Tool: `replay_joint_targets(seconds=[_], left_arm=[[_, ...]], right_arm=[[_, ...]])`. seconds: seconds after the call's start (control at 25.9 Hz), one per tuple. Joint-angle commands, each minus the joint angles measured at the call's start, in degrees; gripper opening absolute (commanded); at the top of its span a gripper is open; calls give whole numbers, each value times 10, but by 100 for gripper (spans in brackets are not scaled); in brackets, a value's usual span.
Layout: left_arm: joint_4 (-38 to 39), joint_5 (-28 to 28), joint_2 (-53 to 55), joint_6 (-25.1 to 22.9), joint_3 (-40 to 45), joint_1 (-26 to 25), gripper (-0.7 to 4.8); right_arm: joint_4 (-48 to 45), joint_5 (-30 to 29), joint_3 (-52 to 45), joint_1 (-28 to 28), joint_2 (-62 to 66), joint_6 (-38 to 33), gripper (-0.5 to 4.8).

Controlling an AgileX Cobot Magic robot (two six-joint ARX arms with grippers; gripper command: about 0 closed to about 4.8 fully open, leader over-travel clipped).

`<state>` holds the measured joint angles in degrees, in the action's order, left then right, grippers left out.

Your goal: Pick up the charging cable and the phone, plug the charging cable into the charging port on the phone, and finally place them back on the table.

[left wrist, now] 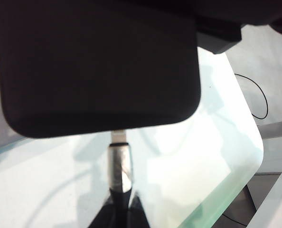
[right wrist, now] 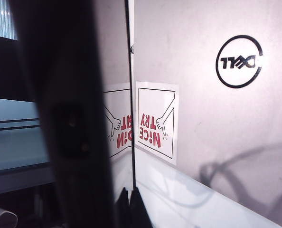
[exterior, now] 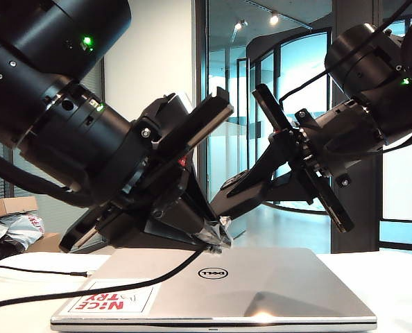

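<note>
- The left gripper (exterior: 216,236) hung low near the middle, jaws closed — its arm sloped down from the upper left.
- The right gripper (exterior: 237,182) angled down-left from the upper right, jaws closed.

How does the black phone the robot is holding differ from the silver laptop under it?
The phone is matte black and held in the air by the right gripper; the laptop is silver and lies closed on the table. The phone is far smaller. The charging cable, held by the left gripper, meets the phone's edge; the laptop bears a logo and sticker. Both are flat with rounded corners.
</note>
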<state>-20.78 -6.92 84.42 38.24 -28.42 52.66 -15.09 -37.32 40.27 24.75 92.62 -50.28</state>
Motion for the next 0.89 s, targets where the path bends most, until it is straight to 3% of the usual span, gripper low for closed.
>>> replay_joint_targets(seconds=[0.04, 0.89], left_arm=[[-11, 3, -2, -1, -1, -1, -6], [-12, 3, -2, 0, -1, -1, -6]], right_arm=[[-22, -14, 2, 1, -8, -3, -5], [-15, -34, 2, -23, -9, -5, -5]])
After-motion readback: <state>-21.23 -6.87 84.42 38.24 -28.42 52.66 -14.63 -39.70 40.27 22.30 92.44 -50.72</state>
